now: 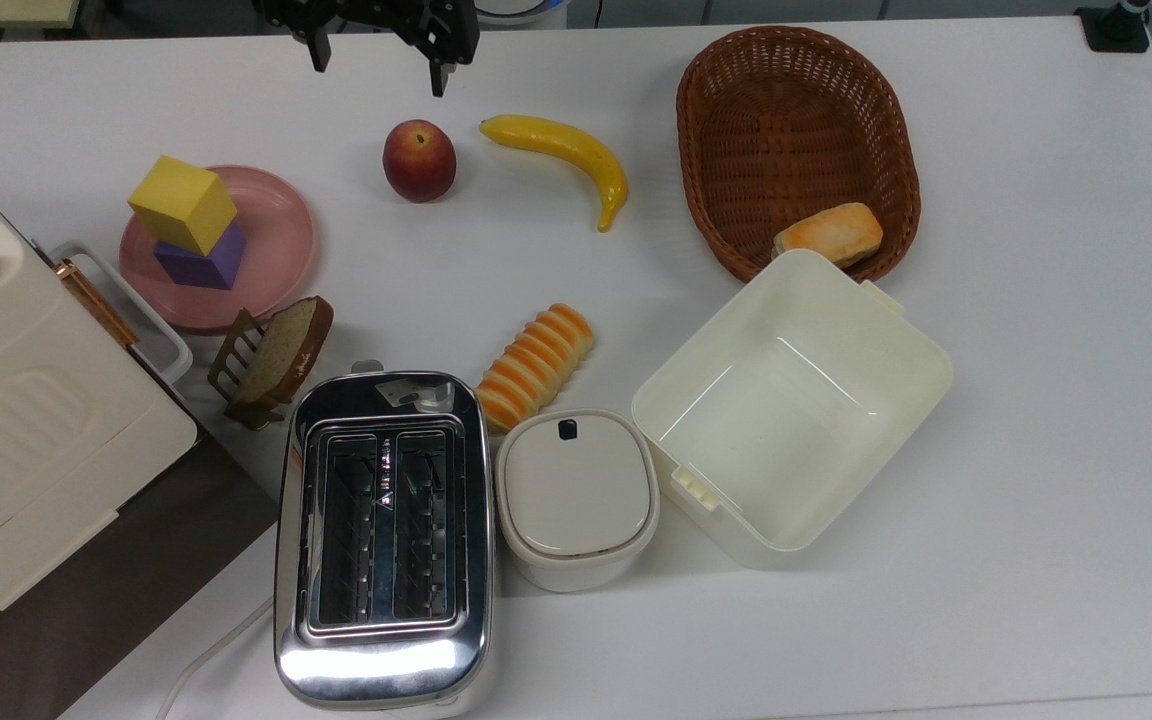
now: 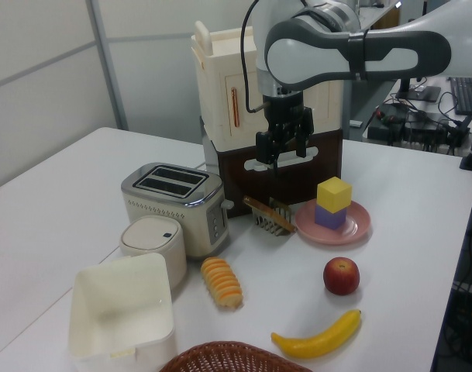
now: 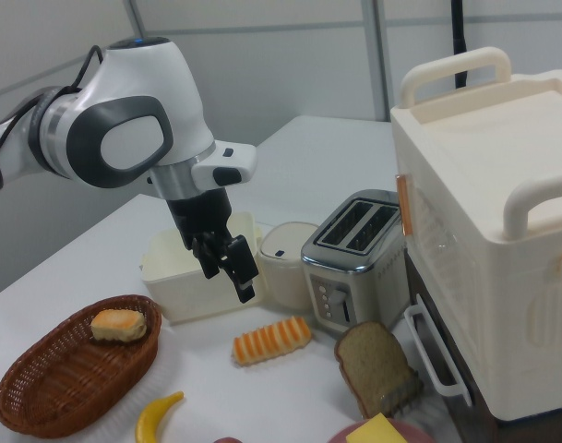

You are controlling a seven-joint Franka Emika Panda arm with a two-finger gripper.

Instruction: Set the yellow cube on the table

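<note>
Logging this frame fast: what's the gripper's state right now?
Gripper: open, fingers apart, holding nothing; the yellow cube sits on the purple cube.

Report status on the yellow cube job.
Gripper open, empty, high above table. Yellow cube stacked on purple cube, pink plate. Nothing blocking.

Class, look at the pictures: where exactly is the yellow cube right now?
In the top view's left, the yellow cube sits stacked on a purple cube on the pink plate, left of the apple.

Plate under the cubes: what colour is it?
Pink; the plate shows best in the top view.
</note>
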